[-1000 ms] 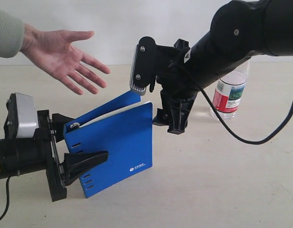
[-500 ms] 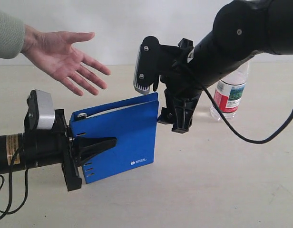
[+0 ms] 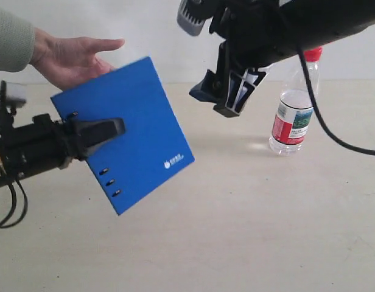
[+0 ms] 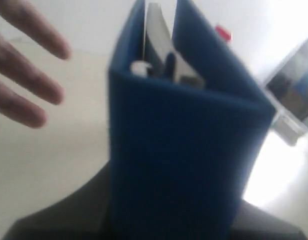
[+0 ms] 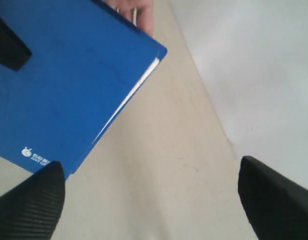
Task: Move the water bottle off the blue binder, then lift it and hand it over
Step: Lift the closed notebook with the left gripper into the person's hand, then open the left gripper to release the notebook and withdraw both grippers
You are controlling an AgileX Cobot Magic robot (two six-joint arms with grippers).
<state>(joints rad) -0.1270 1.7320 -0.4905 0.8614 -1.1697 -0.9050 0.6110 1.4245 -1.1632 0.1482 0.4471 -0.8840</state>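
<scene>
The blue binder (image 3: 145, 121) hangs tilted in the air, with my left gripper (image 3: 111, 129) shut on its spine edge. In the left wrist view the binder (image 4: 184, 150) fills the space between the jaws, and white pages show inside it. Its top corner is close under a person's open hand (image 3: 72, 58). The water bottle (image 3: 292, 121), clear with a red cap, stands upright on the table at the right, away from the binder. My right gripper (image 3: 215, 102) hangs open above the table left of the bottle, and nothing lies between its fingers (image 5: 29, 205).
The beige table (image 3: 248, 231) runs back to a white wall. The person's hand (image 4: 24, 75) reaches in from the upper left in a grey-green sleeve. The right arm's black cable (image 3: 333, 137) loops down in front of the bottle.
My left gripper closed on the binder and lifted it off the table, tilting it up towards the hand. The right arm rose and moved away from the binder's edge. The bottle stayed put.
</scene>
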